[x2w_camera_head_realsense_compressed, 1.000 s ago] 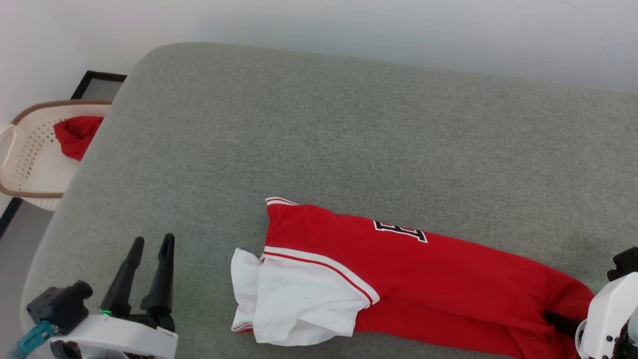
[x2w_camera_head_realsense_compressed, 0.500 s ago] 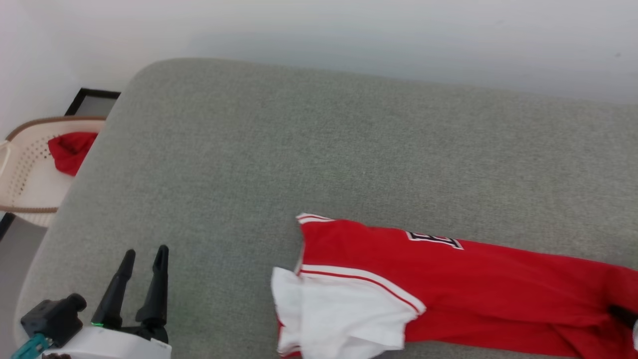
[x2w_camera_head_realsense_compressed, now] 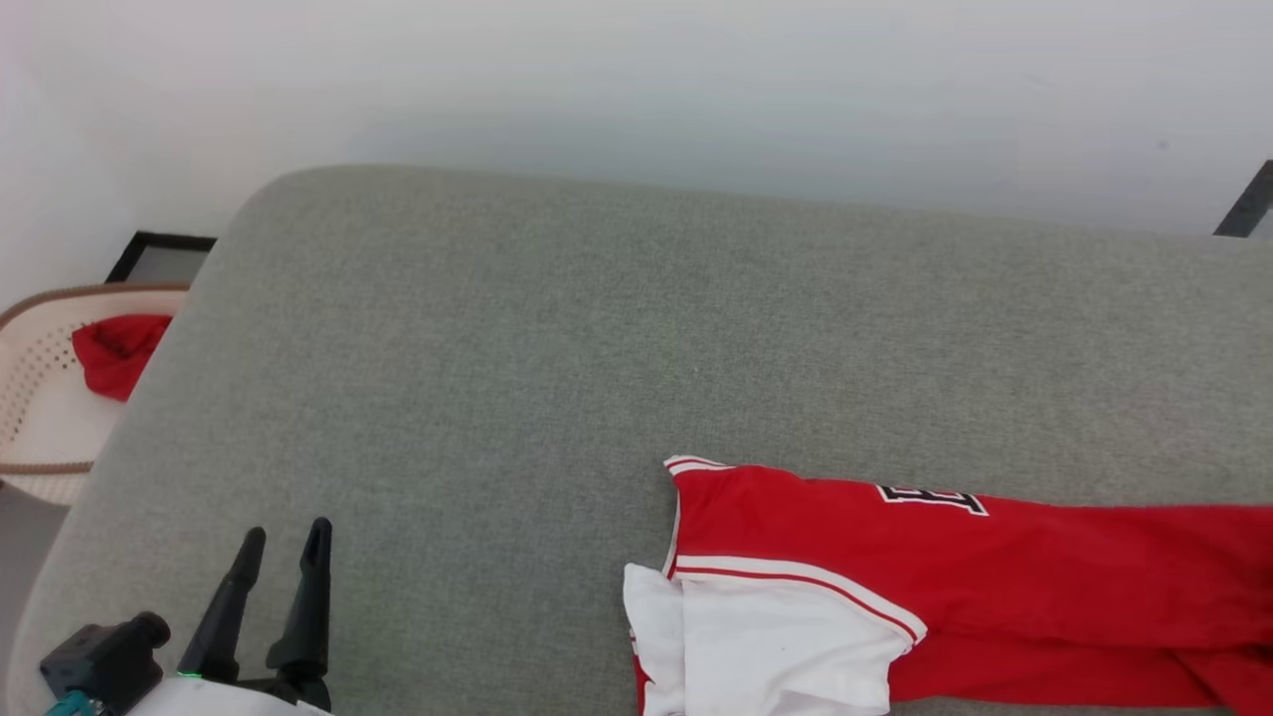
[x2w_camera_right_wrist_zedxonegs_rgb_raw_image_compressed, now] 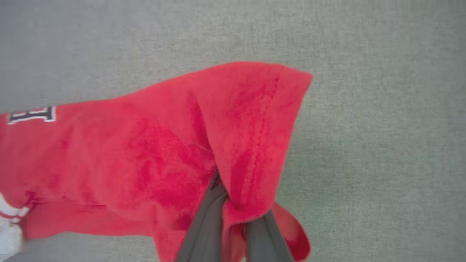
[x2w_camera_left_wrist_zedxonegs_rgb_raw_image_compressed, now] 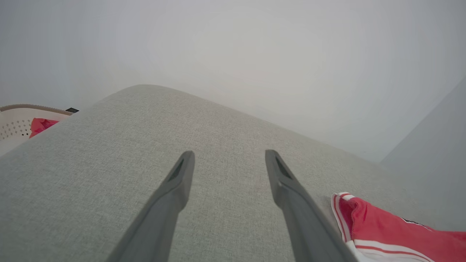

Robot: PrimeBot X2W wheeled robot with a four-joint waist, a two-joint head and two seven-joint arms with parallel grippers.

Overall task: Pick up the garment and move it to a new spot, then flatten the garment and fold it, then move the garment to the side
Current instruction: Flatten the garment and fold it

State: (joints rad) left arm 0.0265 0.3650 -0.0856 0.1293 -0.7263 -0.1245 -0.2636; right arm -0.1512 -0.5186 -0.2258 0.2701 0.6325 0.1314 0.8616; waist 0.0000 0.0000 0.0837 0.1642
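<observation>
Nearest the robot, the right gripper (x2w_camera_right_wrist_zedxonegs_rgb_raw_image_compressed: 236, 209) is clamped on a bunched fold at the hem end of the garment (x2w_camera_right_wrist_zedxonegs_rgb_raw_image_compressed: 145, 145), a large red jersey T-shirt with white short sleeves, striped trim and black-and-white chest lettering. The left gripper (x2w_camera_head_realsense_compressed: 286, 529) hovers over bare upholstery with its fingers spread and nothing between them. The shirt (x2w_camera_head_realsense_compressed: 995, 557) lies as a long, narrow strip along the near edge of the grey woven sofa cushion (x2w_camera_head_realsense_compressed: 597, 348), with its collar and white sleeve toward the left gripper and its body running off to the right. It looks light, soft and limp, so it will probably drape and wrinkle but not hold a shape, and a one-point pinch will likely rope it up. A second hold at the shoulder seam or collar, opposite the hem grip, should let it be spread flat. Farther left, beyond the cushion's edge, a cream perforated plastic basket with a brown rim (x2w_camera_head_realsense_compressed: 40, 428) holds a small plain red cloth bunch (x2w_camera_head_realsense_compressed: 109, 348), and a white wall (x2w_camera_head_realsense_compressed: 636, 80) stands behind. Compared with a second ago, the head camera has shifted, yet the shirt has also slid rightward across the cushion, the right forearm has left the head view's lower right corner, and the left fingers have opened slightly wider.
</observation>
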